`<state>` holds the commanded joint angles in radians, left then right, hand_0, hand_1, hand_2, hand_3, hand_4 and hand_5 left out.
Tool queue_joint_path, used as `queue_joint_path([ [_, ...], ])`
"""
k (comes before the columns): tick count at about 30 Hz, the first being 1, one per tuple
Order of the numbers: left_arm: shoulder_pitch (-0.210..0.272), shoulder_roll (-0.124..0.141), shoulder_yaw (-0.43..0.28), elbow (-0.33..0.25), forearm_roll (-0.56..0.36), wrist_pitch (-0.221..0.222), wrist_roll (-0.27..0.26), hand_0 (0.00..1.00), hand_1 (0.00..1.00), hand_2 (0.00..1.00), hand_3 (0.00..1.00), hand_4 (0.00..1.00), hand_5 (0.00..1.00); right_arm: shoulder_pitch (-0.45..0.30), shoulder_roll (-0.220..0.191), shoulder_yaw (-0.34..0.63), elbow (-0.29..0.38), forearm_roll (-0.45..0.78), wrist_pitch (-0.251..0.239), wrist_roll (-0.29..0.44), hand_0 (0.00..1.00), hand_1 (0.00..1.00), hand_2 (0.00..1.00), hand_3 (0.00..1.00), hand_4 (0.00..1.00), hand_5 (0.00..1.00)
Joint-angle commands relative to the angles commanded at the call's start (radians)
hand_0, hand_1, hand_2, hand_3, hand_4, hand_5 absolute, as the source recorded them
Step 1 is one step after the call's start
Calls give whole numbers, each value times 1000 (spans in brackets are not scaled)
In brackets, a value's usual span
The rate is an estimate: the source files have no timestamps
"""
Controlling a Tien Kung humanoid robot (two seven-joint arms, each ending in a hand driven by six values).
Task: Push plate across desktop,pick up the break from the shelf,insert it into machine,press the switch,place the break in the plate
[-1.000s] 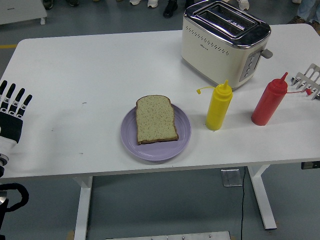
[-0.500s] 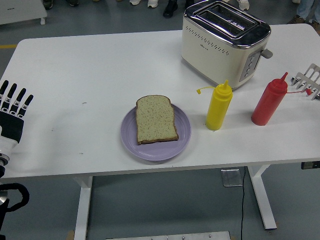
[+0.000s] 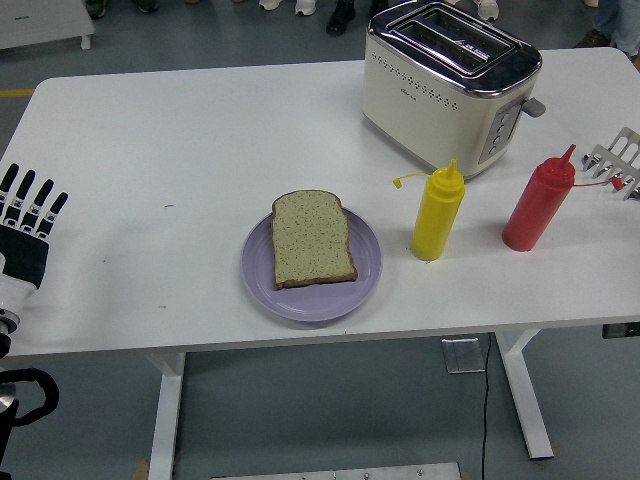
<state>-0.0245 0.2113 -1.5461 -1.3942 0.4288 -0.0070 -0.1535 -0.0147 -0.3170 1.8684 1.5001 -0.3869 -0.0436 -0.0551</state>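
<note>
Lying flat on round lilac plate (image 3: 262,282), speckled brown bread slice (image 3: 312,238), seemingly delivered; hovering at white worktop (image 3: 180,140) edge, left robot hand (image 3: 27,225), fingers spread, empty.

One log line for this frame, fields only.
left hand: open, at left edge | bread: on plate | toaster: slots empty | right hand: not in view
</note>
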Motion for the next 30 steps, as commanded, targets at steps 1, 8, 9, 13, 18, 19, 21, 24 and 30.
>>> queue_joint_path([
  [1, 0, 0, 0, 0, 0, 0, 0, 811, 860, 916, 854, 637, 998, 0, 0, 1, 0, 0, 0, 0, 822, 780, 783, 767, 485, 552],
  [8, -4, 2, -2, -1, 1, 0, 1, 811, 860, 916, 854, 637, 998, 3, 0, 8, 0, 3, 1, 0, 822, 780, 783, 767, 486, 552],
  [9, -4, 2, -3, -1, 1, 0, 1, 811, 860, 917, 854, 637, 998, 3, 0, 9, 0, 3, 1, 0, 822, 779, 783, 767, 486, 551],
  [13, -6, 2, -2, 0, 1, 0, 3, 811, 860, 917, 854, 637, 998, 4, -1, 13, 0, 4, 1, -1, 822, 779, 783, 767, 486, 551],
  [18, -7, 3, -3, 0, 2, 0, 4, 812, 860, 917, 853, 637, 998, 4, -1, 13, 1, 5, 2, -1, 822, 780, 780, 767, 487, 550],
  [19, -7, 3, -3, 0, 2, 0, 4, 812, 860, 917, 853, 637, 998, 4, -1, 13, 1, 5, 2, -1, 822, 780, 780, 767, 487, 550],
  [21, -7, 3, -3, 0, 2, 0, 5, 812, 860, 917, 854, 637, 998, 3, -1, 13, 1, 5, 2, -1, 821, 779, 781, 766, 488, 550],
  [24, -6, 3, -2, 0, 2, -1, 6, 812, 860, 917, 854, 637, 998, 2, -1, 13, 1, 6, 2, -1, 821, 779, 781, 766, 488, 550],
  [30, -8, 6, -1, -1, 2, -1, 7, 813, 860, 919, 854, 637, 998, 3, -1, 14, 3, 6, 2, -2, 821, 780, 781, 765, 488, 550],
])
